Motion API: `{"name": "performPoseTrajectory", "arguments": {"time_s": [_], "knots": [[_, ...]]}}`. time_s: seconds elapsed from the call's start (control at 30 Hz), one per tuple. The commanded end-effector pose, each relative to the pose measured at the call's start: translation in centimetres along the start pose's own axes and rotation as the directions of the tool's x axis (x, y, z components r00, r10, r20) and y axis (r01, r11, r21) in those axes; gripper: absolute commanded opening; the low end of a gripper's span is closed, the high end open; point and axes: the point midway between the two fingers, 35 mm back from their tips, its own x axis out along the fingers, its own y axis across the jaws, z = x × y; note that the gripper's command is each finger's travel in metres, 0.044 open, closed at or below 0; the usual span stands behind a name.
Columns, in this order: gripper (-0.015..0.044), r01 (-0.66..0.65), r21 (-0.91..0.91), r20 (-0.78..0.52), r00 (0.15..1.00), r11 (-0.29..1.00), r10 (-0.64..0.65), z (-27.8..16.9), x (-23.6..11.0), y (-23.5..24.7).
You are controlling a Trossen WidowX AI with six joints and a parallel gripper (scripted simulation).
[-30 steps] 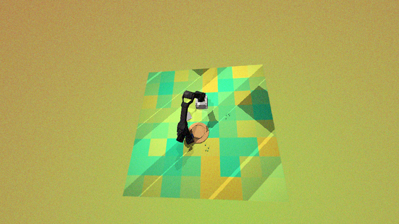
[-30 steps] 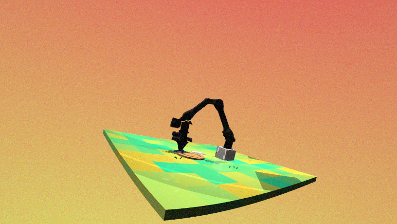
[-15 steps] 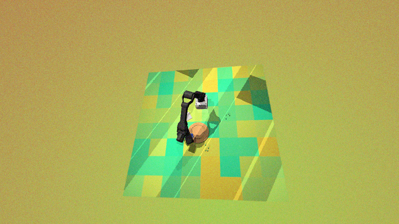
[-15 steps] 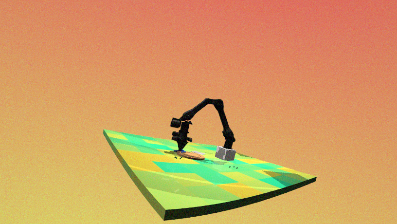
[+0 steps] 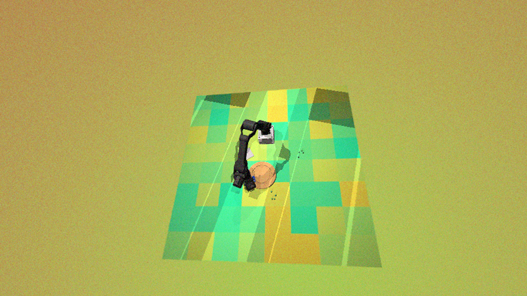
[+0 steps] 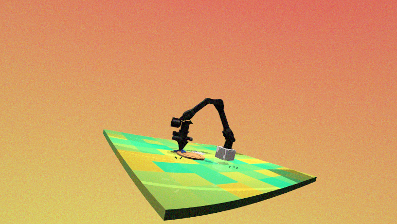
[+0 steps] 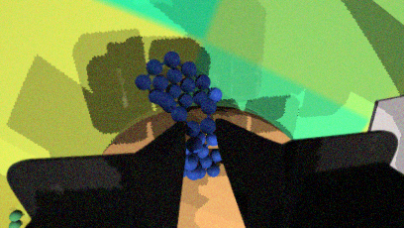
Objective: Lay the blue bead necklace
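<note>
The slim matte-black six-joint arm [image 6: 216, 111] is showing uniform black links w/ rounded, bulkier joint housings — no stripes or lettering readable at this res. It's rising from a pale grey box-shaped base block [image 6: 225, 153] w/ flat faces. Near the wrist, short black cylindrical stubs are sticking out sideways, approx. two tiers. The black parallel-jaw gripper [image 7: 200, 134] is ending in two dark wedge-shaped fingers — broad at the body, tapering to tips. Cables, screws: too small to tell.
</note>
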Motion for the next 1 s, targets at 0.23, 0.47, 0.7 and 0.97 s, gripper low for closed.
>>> {"name": "performPoseTrajectory", "arguments": {"time_s": [0.23, 0.47, 0.7, 0.97], "knots": [[0.0, -0.008, 0.004, 0.01, 1.0, 1.0, 0.008, 0.2, -2.1, 0.2], [0.0, -0.008, 0.004, 0.009, 1.0, 1.0, 0.008, -1.6, -2.1, 0.3], [0.0, -0.008, 0.004, 0.007, 1.0, 1.0, 0.008, -4.0, -2.0, 0.3], [0.0, -0.008, 0.004, 0.005, 1.0, 1.0, 0.008, -5.4, -2.0, 0.1]]}}
